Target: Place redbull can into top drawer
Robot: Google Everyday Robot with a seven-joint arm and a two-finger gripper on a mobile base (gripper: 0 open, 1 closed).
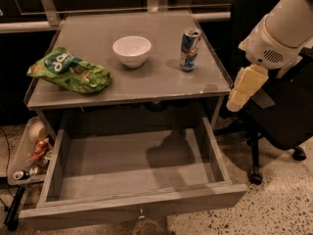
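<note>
So the white arm [286, 26] reaches in from the top right corner, angled down, and the yellowish gripper [236, 100] hangs off its end, pointing down-left.

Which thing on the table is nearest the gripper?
The redbull can, upright at the right of the table; the gripper hangs just beyond that edge. White bowl and green bag lie farther left.

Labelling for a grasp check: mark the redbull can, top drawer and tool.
redbull can [190, 50], camera view, blue side.
top drawer [88, 213], camera view, front wall.
tool [237, 98], camera view, tip, beside the table.
</note>
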